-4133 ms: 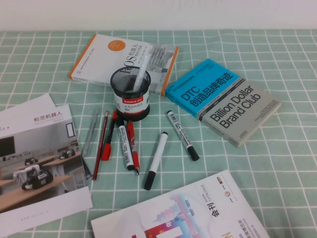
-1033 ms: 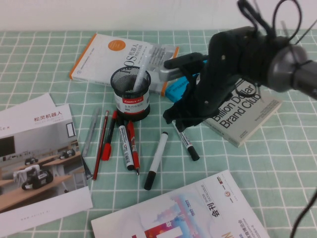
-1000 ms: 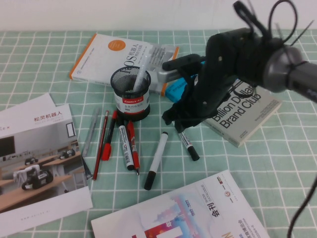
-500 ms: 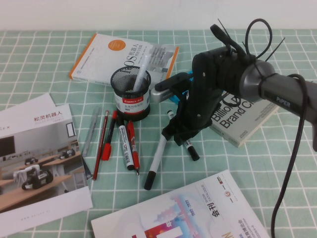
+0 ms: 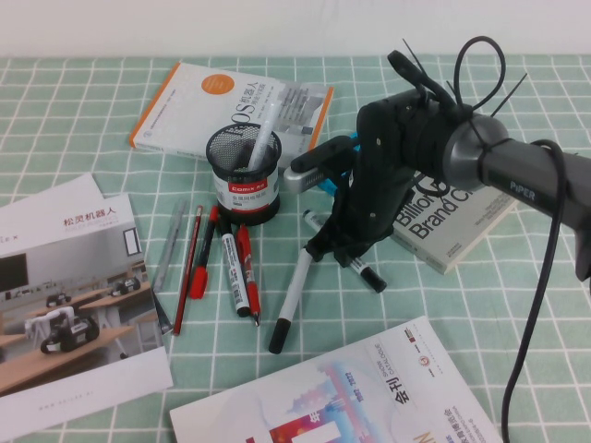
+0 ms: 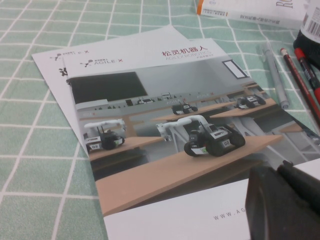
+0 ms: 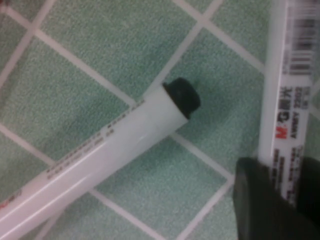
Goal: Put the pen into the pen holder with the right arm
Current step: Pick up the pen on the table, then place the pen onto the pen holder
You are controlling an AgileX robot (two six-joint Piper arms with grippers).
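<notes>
High view: right gripper [image 5: 340, 251] has dropped onto the pen [image 5: 355, 265], fingers closing around its barrel; grasp unconfirmed. Pen holder [image 5: 243, 175] awaits. Left gripper [image 6: 280, 200] parked, closed and empty.

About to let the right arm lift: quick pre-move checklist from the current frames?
1. right gripper over the pen, low on the table: ok. The wrist view shows a finger at the lettered barrel.
2. Grip closed firmly on the pen: cannot tell; the arm hides the contact from above.
3. Plainer white marker lies close beside the gripper, barrel end next to the pen: not ok, it may get nudged on the lift.
4. pen holder upright: ok, though one white pen already stands inside.
5. Path to the holder: ok, only flat pens lie near its base.
6. left gripper parked over the brochure, away from the work: ok.
</notes>
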